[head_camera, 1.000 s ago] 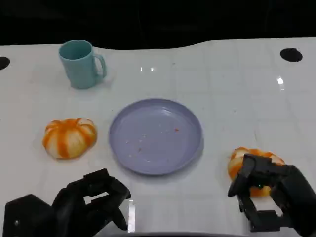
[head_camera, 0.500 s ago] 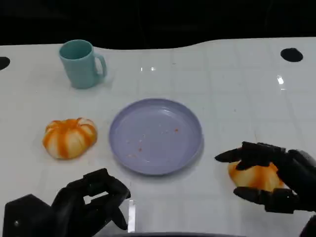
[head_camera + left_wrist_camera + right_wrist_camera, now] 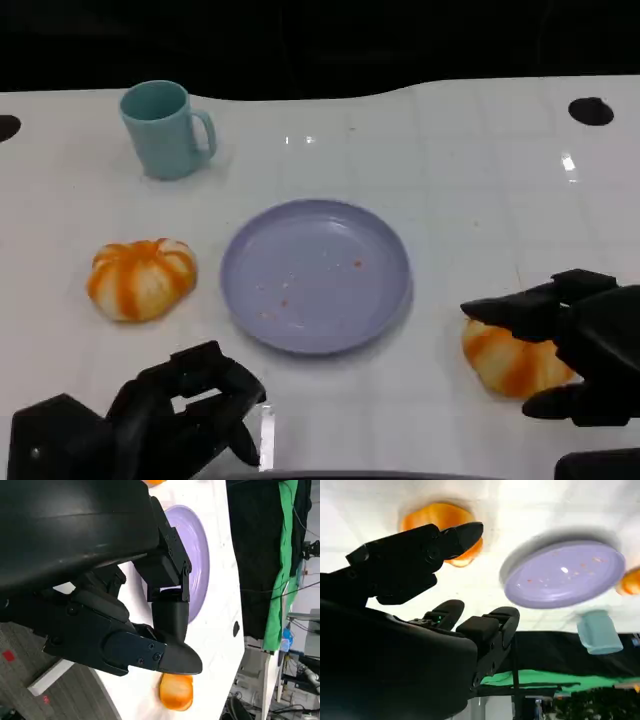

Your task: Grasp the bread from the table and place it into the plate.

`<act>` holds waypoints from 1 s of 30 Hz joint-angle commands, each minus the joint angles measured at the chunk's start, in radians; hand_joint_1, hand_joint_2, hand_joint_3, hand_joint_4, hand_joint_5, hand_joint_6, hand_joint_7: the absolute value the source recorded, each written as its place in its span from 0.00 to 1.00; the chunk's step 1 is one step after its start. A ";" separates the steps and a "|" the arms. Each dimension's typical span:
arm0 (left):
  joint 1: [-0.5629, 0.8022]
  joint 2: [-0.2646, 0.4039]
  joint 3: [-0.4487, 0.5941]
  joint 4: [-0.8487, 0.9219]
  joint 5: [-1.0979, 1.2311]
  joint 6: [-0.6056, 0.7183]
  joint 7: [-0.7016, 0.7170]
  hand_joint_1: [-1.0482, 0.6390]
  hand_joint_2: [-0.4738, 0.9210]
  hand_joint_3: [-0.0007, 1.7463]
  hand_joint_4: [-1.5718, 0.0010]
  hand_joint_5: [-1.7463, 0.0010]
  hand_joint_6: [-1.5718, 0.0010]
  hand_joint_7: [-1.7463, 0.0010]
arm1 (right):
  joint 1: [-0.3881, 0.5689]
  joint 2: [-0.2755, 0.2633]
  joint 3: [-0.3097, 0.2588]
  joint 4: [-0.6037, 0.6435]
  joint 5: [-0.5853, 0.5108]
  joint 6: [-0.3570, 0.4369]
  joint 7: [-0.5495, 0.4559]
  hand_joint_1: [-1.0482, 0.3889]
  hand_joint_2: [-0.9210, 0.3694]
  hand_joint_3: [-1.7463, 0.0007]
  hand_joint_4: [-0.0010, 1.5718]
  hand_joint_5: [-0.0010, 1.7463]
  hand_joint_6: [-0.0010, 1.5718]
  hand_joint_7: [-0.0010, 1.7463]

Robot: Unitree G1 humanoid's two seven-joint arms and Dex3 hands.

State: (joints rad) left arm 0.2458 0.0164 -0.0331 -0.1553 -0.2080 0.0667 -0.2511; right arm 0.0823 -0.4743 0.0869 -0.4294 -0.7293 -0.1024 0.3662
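Note:
An orange-and-white striped bread (image 3: pixel 508 362) lies on the white table to the right of the lilac plate (image 3: pixel 315 275). My right hand (image 3: pixel 580 345) is at this bread with its fingers spread: one finger reaches over the top and the thumb lies at the near side. I see no firm grip. In the right wrist view a fingertip hangs over the bread (image 3: pixel 427 515), with the plate (image 3: pixel 565 575) beyond it. A second bread (image 3: pixel 140 278) lies left of the plate. My left hand (image 3: pixel 175 410) rests near the front edge, its fingers curled on nothing.
A teal cup (image 3: pixel 165 128) stands at the back left. The plate holds a few crumbs. Two dark holes (image 3: pixel 590 110) mark the table's far corners. The left wrist view shows the plate (image 3: pixel 197 555) and the right-hand bread (image 3: pixel 176 692) past my left hand (image 3: pixel 150 610).
My right hand has spread its fingers and drawn back to the right, so more of the bread shows. The bread, the plate and my left hand have stayed put.

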 commanded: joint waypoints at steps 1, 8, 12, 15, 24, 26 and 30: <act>-0.005 0.011 0.004 0.004 0.000 -0.009 -0.003 0.15 1.00 0.09 0.40 0.12 0.45 0.26 | 0.005 -0.016 0.009 -0.039 -0.048 0.029 0.008 0.41 0.12 1.00 0.17 0.22 0.30 0.02; -0.001 0.011 -0.002 -0.001 0.012 -0.013 0.004 0.15 1.00 0.10 0.41 0.12 0.45 0.26 | -0.002 -0.009 0.030 -0.033 -0.088 0.047 -0.003 0.43 0.13 1.00 0.19 0.19 0.31 0.01; 0.002 0.005 -0.003 -0.007 0.008 -0.006 0.007 0.15 1.00 0.10 0.40 0.12 0.45 0.26 | -0.014 -0.008 0.046 -0.009 -0.114 0.054 -0.013 0.43 0.12 1.00 0.20 0.18 0.31 0.01; 0.001 0.004 -0.002 -0.004 0.004 -0.011 0.001 0.15 1.00 0.09 0.40 0.12 0.45 0.27 | -0.026 -0.004 0.061 0.020 -0.136 0.060 -0.024 0.43 0.11 1.00 0.22 0.17 0.31 0.01; 0.001 0.002 -0.004 -0.010 0.007 0.001 0.007 0.14 1.00 0.09 0.40 0.12 0.44 0.27 | -0.076 0.007 0.112 0.148 -0.170 0.068 -0.084 0.44 0.11 1.00 0.25 0.13 0.34 0.01; 0.001 0.002 -0.004 -0.008 0.007 -0.004 0.005 0.14 1.00 0.09 0.40 0.12 0.44 0.27 | -0.089 0.009 0.121 0.175 -0.173 0.073 -0.093 0.44 0.11 1.00 0.26 0.13 0.34 0.01; 0.002 0.003 -0.006 -0.008 0.011 -0.007 0.006 0.14 1.00 0.09 0.39 0.12 0.44 0.27 | -0.107 0.009 0.138 0.224 -0.173 0.069 -0.117 0.50 0.13 1.00 0.27 0.11 0.35 0.01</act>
State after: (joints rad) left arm 0.2468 0.0110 -0.0419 -0.1555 -0.2005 0.0659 -0.2507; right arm -0.0095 -0.4650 0.2152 -0.2339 -0.9036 -0.0348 0.2710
